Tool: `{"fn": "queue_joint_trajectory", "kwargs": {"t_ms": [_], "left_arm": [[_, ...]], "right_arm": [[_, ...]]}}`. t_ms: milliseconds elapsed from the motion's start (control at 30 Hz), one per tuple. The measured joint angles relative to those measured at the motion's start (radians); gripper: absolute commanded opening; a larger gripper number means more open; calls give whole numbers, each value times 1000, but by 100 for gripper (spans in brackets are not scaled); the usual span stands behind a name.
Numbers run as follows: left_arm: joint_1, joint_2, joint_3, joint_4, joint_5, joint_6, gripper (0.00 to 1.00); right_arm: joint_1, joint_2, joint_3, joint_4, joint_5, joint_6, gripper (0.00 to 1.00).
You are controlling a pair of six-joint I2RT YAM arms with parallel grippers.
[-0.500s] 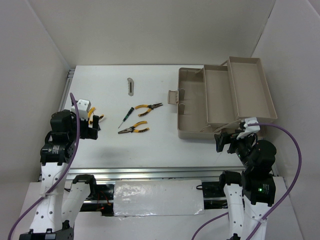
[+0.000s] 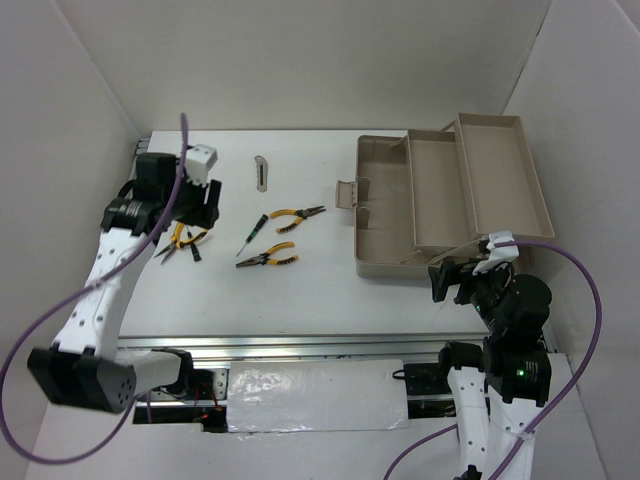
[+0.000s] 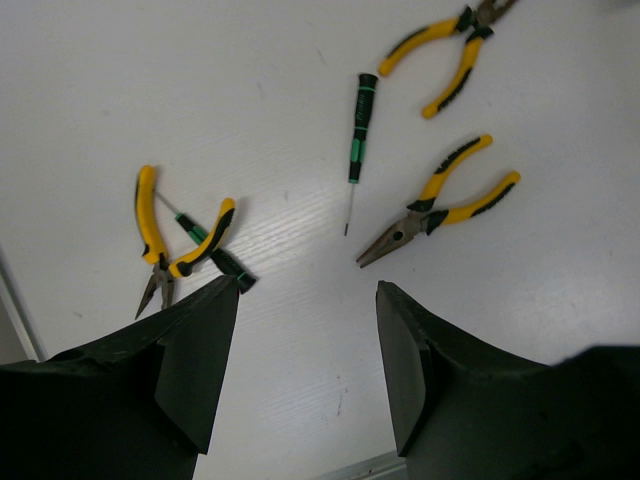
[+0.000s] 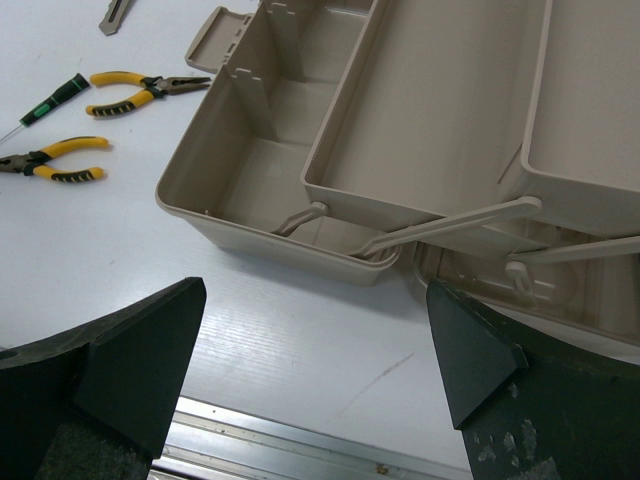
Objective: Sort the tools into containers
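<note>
1. Fingers [image 3: 190,360] of the left gripper [image 3: 305,350] stood wide apart, holding nothing, high over the table [image 2: 320,290] by the left wall.
2. Leftmost pliers [image 3: 170,235] lay on the near side of them, jaws toward the near-left edge. A thin screwdriver [image 3: 205,245] crossed its handles, its dark handle end toward the near edge.
3. Grey metal piece [image 2: 261,172] lay farther back, long axis far to near, well apart from the rest.
4. Middle screwdriver [image 2: 252,234] lay on a diagonal, tip near-left, handle far-right.
5. Upper pliers [image 2: 295,215] pointed its jaws right, toward the toolbox. Lower pliers [image 2: 268,258] pointed left.
6. Bare table ran between these tools and the toolbox [image 2: 358,250].
7. Toolbox sat open at the right, deep tub leftmost, trays [image 2: 445,190] folded out to the right.
8. Right gripper [image 4: 310,340] hung at the toolbox's near edge, spread wide, holding nothing.
</note>
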Motion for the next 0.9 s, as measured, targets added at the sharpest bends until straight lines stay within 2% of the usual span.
{"fn": "queue_joint_trajectory", "kwargs": {"t_ms": [133,267,367,467,767,900], "left_arm": [[-75,192,91,-16,85,57,68],[-153,329,114,-51,152,119,56],[-216,432,146,-62,155,142,46],[-273,521,171,-56,140,147,41],[-352,702,176,-14,72,145,41],[-365,760,193,8,37,145,47]], "right_arm": [[0,7,-2,0,2,0,100],[0,8,-14,2,6,0,100],[-1,10,-17,3,8,0,100],[-1,10,-18,3,10,0,100],[-1,13,-21,4,10,0,100],[-1,16,-21,3,10,0,100]]}}
